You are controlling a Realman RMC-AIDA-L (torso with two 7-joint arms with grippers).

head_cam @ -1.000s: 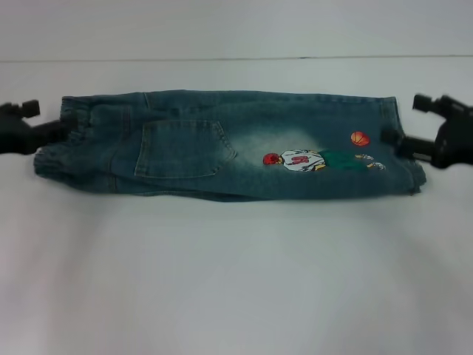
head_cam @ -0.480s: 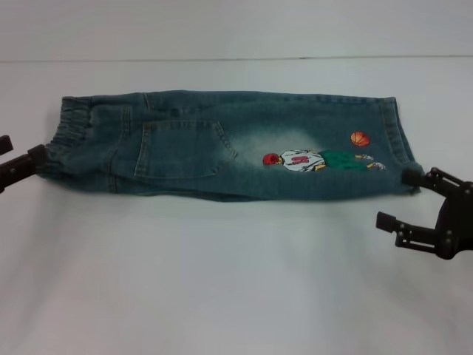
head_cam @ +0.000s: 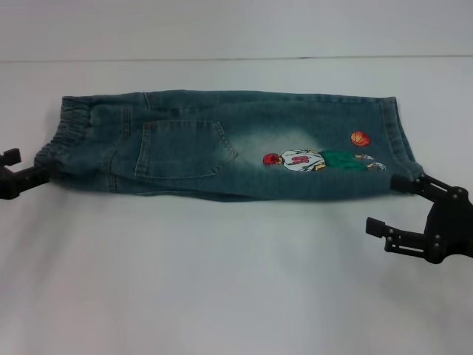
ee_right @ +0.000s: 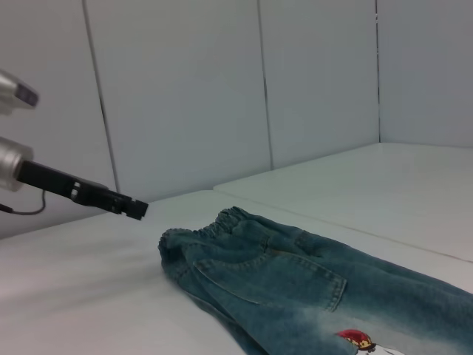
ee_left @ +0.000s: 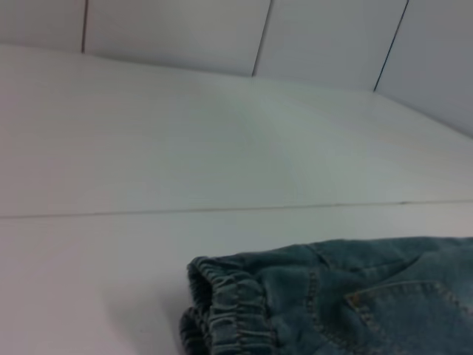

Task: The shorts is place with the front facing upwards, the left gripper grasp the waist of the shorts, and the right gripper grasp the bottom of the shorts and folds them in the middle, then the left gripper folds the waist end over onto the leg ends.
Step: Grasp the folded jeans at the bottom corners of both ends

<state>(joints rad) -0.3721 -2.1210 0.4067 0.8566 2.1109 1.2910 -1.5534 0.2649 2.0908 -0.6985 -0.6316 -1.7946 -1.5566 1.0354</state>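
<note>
A: Where are the shorts (head_cam: 229, 144)?
B: Flat on the white worktop (head_cam: 222, 281), folded lengthwise into a long strip — waist (head_cam: 70, 137) at 9 o'clock, hems (head_cam: 399, 144) at 3, the cartoon print (head_cam: 318, 159) facing up.

A: The left gripper (head_cam: 11, 174)?
B: At the 9 o'clock edge, just beside the waist; I cannot tell whether it grips.

A: And the right gripper (head_cam: 395, 203)?
B: Near 4 o'clock — jaws spread wide, empty, one finger (head_cam: 406, 183) right at the hem corner.
</note>
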